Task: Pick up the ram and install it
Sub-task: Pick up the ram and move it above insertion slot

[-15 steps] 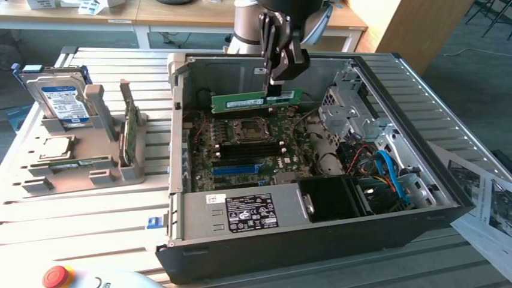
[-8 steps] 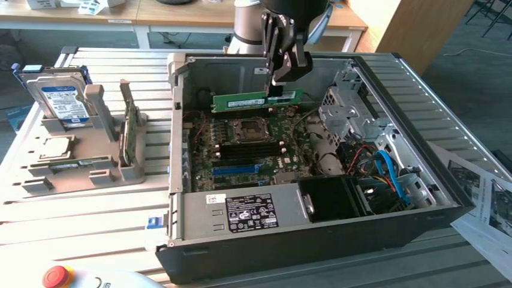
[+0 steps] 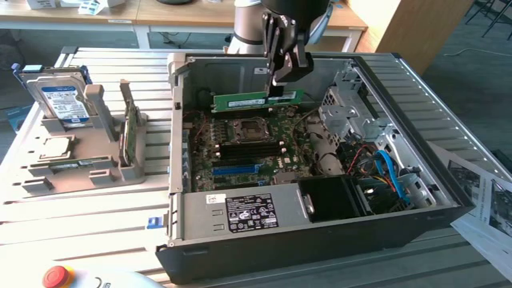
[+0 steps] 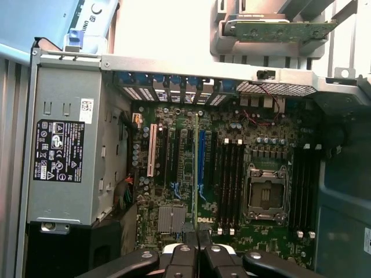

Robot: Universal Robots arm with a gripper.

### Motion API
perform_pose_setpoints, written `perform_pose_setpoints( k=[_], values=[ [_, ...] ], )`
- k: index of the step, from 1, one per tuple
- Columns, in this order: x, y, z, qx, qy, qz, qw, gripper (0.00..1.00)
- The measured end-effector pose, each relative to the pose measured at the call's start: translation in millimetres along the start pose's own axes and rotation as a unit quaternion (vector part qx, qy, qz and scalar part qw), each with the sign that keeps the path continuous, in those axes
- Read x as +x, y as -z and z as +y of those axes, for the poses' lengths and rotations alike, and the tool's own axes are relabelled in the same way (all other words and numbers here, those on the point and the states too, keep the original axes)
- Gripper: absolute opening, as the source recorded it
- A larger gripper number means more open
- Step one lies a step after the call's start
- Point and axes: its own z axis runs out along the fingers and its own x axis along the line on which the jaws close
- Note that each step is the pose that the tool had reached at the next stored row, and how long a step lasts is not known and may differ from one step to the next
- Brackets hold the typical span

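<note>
Slatted metal worktop (image 3: 80, 210) carries the open computer case (image 3: 320, 252). Your gripper (image 3: 277, 91) pinches the ram (image 3: 240, 103), a narrow green stick with a whitish label strip, above the motherboard (image 3: 240, 162) inside that case; a power supply (image 3: 240, 213) sits along one wall.

A pale slatted table (image 3: 88, 207) lies in bright sunlight. Beyond the table stand wooden desks (image 3: 192, 13) and a wooden cabinet (image 3: 412, 27); beside the table, grey floor (image 3: 480, 66).
</note>
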Motion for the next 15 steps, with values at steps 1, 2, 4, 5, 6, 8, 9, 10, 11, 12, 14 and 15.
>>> perform_pose_setpoints(
  k=[1, 2, 4, 5, 6, 8, 9, 10, 11, 12, 14, 15],
  values=[
    [0.3, 0.0, -1.1, -0.0019, 0.0, -0.0005, 1.0, 0.12],
    [0.7, 0.1, -2.2, -0.0043, 0.0, -0.0007, 1.0, 0.12],
    [0.9, 0.2, -2.9, -0.0068, 0.0, -0.0008, 1.0, 0.12],
    [0.9, 0.1, -2.9, -0.0069, 0.0, -0.0008, 1.0, 0.12],
    [0.9, 0.1, -2.9, -0.0069, 0.0, -0.0009, 1.0, 0.12],
    [0.9, 0.1, -2.9, -0.0069, 0.0, -0.0009, 1.0, 0.12],
    [0.9, 0.1, -3.0, -0.0069, 0.0, -0.0009, 1.0, 0.12],
    [0.9, 0.1, -3.0, -0.0069, 0.0, -0.0009, 1.0, 0.12],
    [0.9, 0.1, -3.0, -0.0069, 0.0, -0.0009, 1.0, 0.12],
    [1.1, 0.0, -3.4, -0.0132, 0.0, -0.0013, 0.9999, 0.12],
    [1.3, 0.1, -3.7, -0.0287, -0.001, -0.0029, 0.9996, 0.12],
    [1.3, 0.1, -3.7, -0.0288, -0.001, -0.0029, 0.9996, 0.12]
  ],
)
